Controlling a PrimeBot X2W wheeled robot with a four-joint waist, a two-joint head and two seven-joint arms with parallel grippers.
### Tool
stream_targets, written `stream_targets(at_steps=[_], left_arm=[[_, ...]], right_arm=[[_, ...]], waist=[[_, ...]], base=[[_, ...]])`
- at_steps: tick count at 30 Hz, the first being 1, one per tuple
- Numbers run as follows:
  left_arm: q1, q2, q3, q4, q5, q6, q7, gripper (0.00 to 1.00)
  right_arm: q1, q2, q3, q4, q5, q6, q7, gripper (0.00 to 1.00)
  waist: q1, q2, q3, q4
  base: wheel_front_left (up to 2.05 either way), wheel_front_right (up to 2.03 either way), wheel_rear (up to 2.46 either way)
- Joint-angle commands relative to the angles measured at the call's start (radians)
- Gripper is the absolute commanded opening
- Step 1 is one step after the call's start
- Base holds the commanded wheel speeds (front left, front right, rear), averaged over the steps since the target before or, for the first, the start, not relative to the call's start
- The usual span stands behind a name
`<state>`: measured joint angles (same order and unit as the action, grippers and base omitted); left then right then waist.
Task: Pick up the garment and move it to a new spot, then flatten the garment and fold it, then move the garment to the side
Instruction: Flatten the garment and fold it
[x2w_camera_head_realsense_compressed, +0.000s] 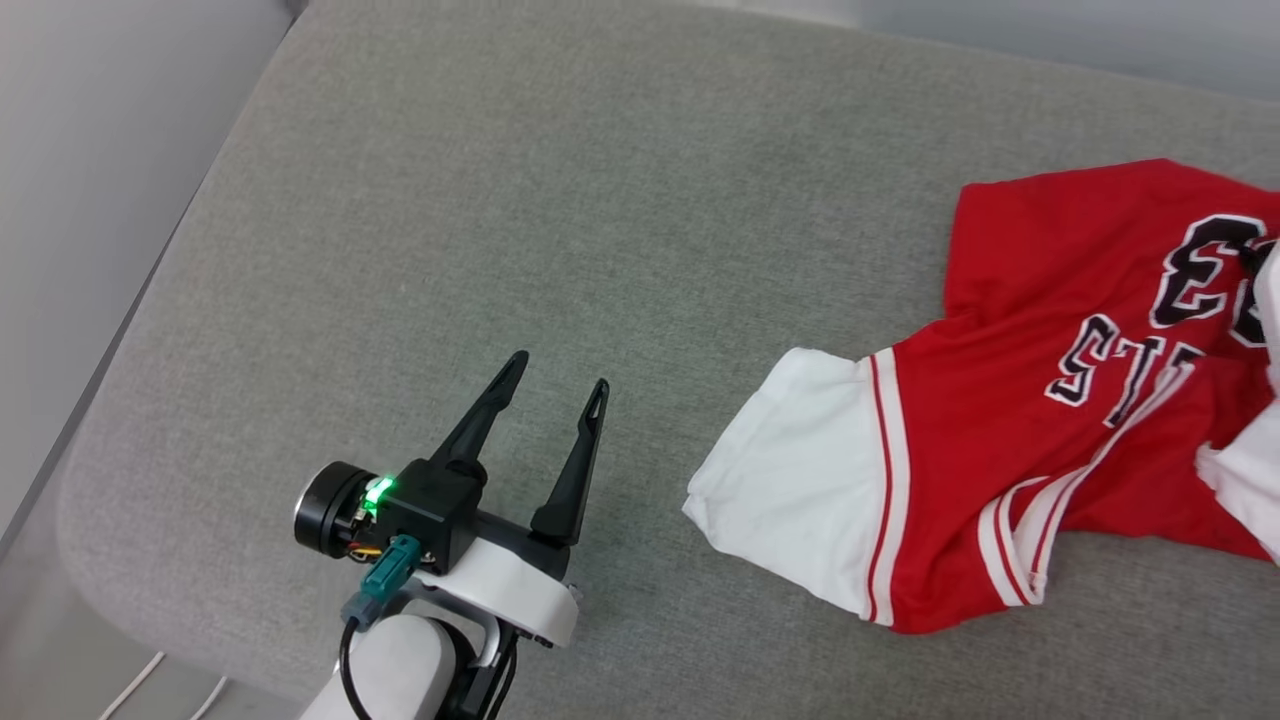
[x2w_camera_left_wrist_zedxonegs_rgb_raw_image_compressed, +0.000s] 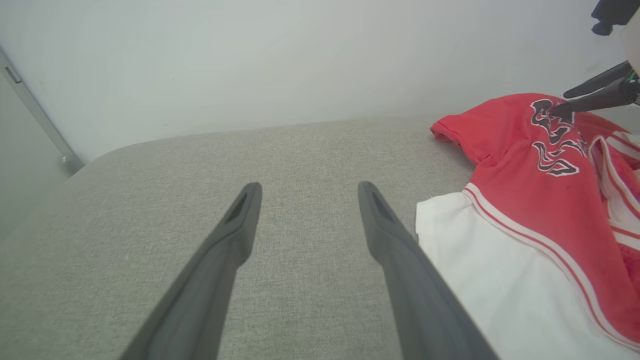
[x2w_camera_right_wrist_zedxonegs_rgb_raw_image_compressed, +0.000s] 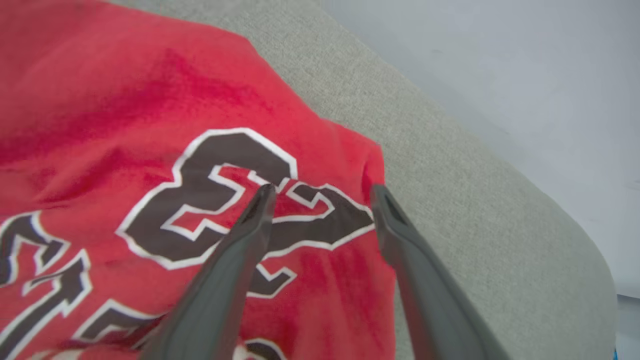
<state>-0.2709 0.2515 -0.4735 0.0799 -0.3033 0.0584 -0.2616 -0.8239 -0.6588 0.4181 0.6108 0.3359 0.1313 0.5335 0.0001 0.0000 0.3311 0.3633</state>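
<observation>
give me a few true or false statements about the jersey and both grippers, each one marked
1. The left gripper is open above bare grey cushion. True.
2. The garment lies neatly folded. False: it is rumpled, one white sleeve spread out toward the left gripper.
3. The right gripper is at the black number print, jaws apart. True.
4. The left gripper holds the white sleeve. False: it holds nothing; the sleeve lies beside it.
</observation>
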Motion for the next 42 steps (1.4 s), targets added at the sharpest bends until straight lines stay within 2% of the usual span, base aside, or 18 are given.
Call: stream_targets(at_steps=[1, 5, 12, 14, 15, 18, 25, 34, 39, 42], left_arm=[[0.008, 0.003, 0.007, 0.001, 0.002, -0.003, -0.005, 1.00], [0.022, 0.009, 0.024, -0.002, -0.002, -0.005, -0.004, 1.00], [0.048, 0.023, 0.073, -0.003, -0.017, -0.006, -0.004, 1.00], [0.059, 0.028, 0.088, -0.003, -0.017, -0.002, -0.004, 1.00], [0.071, 0.032, 0.109, -0.006, -0.024, 0.001, -0.004, 1.00], [0.087, 0.035, 0.134, -0.010, -0.027, 0.004, -0.004, 1.00], [0.126, 0.042, 0.181, -0.014, -0.029, 0.004, -0.004, 1.00], [0.187, 0.030, 0.175, 0.008, -0.009, -0.026, -0.004, 1.00], [0.195, 0.022, 0.172, 0.008, -0.004, -0.032, -0.004, 1.00], [0.172, 0.017, 0.169, 0.007, 0.005, -0.041, -0.004, 1.00]], right_arm=[[-0.016, 0.006, -0.003, 0.008, 0.010, -0.001, -0.019, 1.00], [-0.020, 0.045, -0.030, 0.013, 0.052, -0.001, -0.117, 1.00], [0.036, 0.079, -0.079, -0.062, 0.085, -0.001, -0.307, 1.00], [0.064, 0.091, -0.107, -0.092, 0.086, -0.001, -0.356, 1.00], [0.123, 0.111, -0.163, -0.155, 0.081, -0.001, -0.408, 1.00], [0.209, 0.144, -0.221, -0.227, 0.067, -0.001, -0.441, 1.00], [0.449, 0.272, -0.375, -0.447, 0.014, -0.001, -0.449, 1.00], [0.756, 0.450, -0.479, -0.694, -0.052, -0.001, -0.414, 1.00], [0.798, 0.459, -0.485, -0.725, -0.061, -0.001, -0.393, 1.00], [0.788, 0.412, -0.457, -0.751, -0.070, -0.001, -0.333, 1.00]], waist=[[-0.0001, 0.0000, -0.019, -0.018], [-0.0001, 0.0000, -0.057, -0.061], [-0.0001, 0.0000, -0.114, -0.153], [-0.0001, 0.0000, -0.129, -0.180], [-0.0001, 0.0000, -0.147, -0.218], [-0.0001, 0.0000, -0.161, -0.253], [-0.0001, 0.0000, -0.184, -0.326], [-0.0001, 0.0000, -0.198, -0.361], [-0.0001, 0.0000, -0.192, -0.356], [-0.0001, 0.0000, -0.169, -0.344]], base=[[0.00, 0.00, 0.00], [0.00, 0.00, 0.00], [0.00, 0.00, 0.00], [0.00, 0.00, 0.00], [0.00, 0.00, 0.00], [0.00, 0.00, 0.00], [0.00, 0.00, 0.00], [0.00, 0.00, 0.00], [0.00, 0.00, 0.00], [0.00, 0.00, 0.00]])
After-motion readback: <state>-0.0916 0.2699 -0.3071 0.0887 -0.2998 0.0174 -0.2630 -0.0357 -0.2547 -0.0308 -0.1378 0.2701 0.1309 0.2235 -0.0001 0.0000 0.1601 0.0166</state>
